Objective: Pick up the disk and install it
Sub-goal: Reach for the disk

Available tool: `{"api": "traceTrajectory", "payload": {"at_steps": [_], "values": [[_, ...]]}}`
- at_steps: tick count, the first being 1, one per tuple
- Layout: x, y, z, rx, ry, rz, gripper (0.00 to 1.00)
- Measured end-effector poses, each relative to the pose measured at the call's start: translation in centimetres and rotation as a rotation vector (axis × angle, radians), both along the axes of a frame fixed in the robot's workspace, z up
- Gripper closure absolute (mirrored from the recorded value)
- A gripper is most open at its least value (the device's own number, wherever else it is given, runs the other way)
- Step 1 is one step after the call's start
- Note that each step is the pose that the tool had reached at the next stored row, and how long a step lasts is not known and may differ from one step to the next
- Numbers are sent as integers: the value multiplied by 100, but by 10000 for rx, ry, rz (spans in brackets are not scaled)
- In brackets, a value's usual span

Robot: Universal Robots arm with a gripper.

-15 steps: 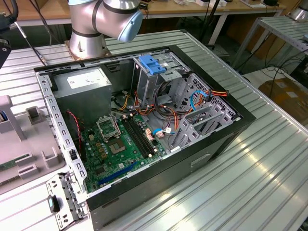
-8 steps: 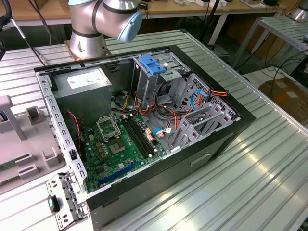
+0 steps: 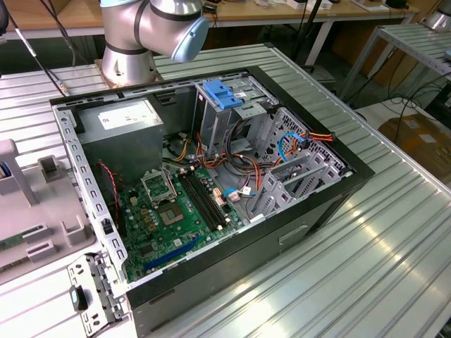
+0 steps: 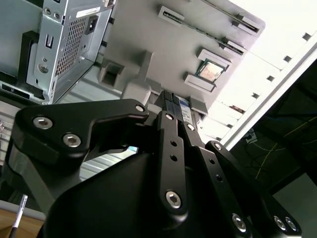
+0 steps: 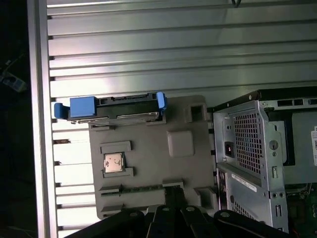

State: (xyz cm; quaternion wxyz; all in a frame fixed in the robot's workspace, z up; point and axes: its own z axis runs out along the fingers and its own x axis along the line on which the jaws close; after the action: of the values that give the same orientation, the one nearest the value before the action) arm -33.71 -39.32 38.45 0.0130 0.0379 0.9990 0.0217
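The disk, a grey drive in a bright blue carrier, stands on its long edge in a slot along one side of the grey fixture tray. In the first wrist view, my gripper is over the opposite side of that tray, well apart from the disk, and its black linkages cover that edge. In the second wrist view the gripper points at the tray from well above.
The open computer case lies on the slatted metal table, with a drive cage topped by a fixed blue bracket, loose cables and a power supply. A processor chip sits on the tray. The table edge runs just beyond the disk.
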Motion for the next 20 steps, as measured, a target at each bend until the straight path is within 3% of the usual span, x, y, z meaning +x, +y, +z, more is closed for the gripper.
{"api": "traceTrajectory", "payload": {"at_steps": [20], "values": [[-149, 79, -39, 0, 0, 0, 89]]}}
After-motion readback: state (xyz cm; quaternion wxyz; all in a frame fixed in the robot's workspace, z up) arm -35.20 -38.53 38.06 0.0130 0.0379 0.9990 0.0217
